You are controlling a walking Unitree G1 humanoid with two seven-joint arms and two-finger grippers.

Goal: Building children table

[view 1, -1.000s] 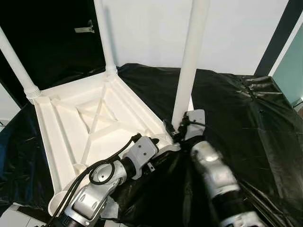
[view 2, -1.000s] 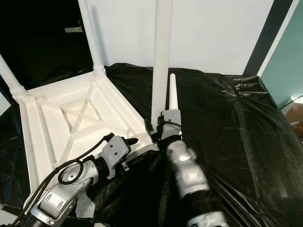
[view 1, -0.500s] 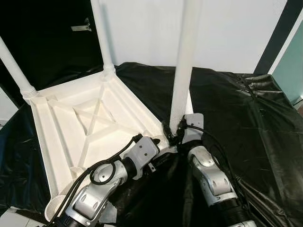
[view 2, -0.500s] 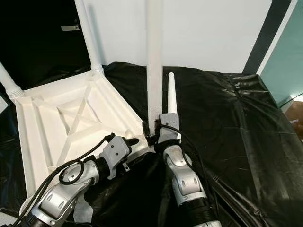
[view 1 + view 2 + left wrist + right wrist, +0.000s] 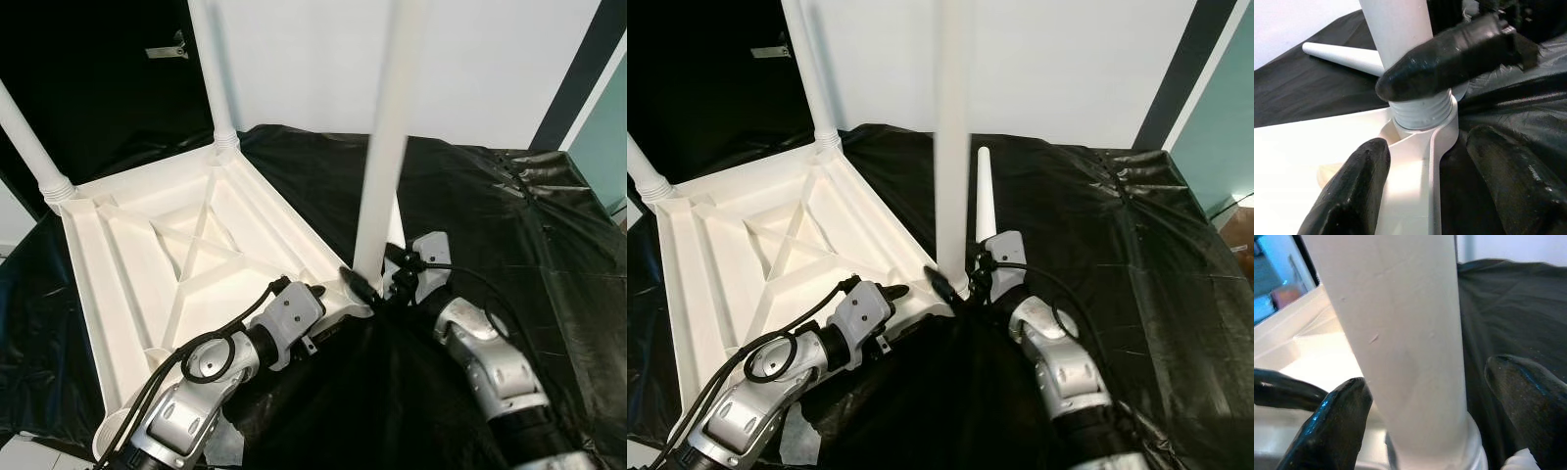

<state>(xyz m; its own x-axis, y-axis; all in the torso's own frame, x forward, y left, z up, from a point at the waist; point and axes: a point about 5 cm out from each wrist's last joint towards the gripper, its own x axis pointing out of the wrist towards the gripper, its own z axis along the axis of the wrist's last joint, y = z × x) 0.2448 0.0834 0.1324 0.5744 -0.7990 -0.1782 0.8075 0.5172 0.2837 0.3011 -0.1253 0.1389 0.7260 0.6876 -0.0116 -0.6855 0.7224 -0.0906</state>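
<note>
The right gripper (image 5: pixel 1422 421) has its two black fingers (image 5: pixel 1332 423) wide, one on each side of the white leg (image 5: pixel 1400 347), low down by the screw part. Fingers sit just beside the leg; can't tell if they squeeze it. The left gripper (image 5: pixel 1432 183) is open too, its fingers spread on both sides of the table's near corner (image 5: pixel 1442 132), w/ the white rim between them.

The left wrist view shows what the others don't: the grey-white screw thread (image 5: pixel 1422 110) at the leg's foot going into the corner hole, and one black finger of the right gripper lying across the leg just above the thread. It also shows a loose leg (image 5: pixel 1339 56) lying flat behind. The right wrist view is v. close up: a few small scratches on the leg, and a bit of the left gripper's finger poking in at the edge.

From the head, the white table (image 5: pixel 127 294) lies upside down on a black plastic sheet (image 5: pixel 509 225). The leg stands upright at the near corner. Two more legs (image 5: pixel 211 69) stand at the far corners. In the right eye view the loose leg (image 5: pixel 985 196) lies on the sheet just behind the right gripper (image 5: pixel 955 284). The left gripper (image 5: pixel 328 299) comes in from the near side.

No words or labels to read anywhere.
</note>
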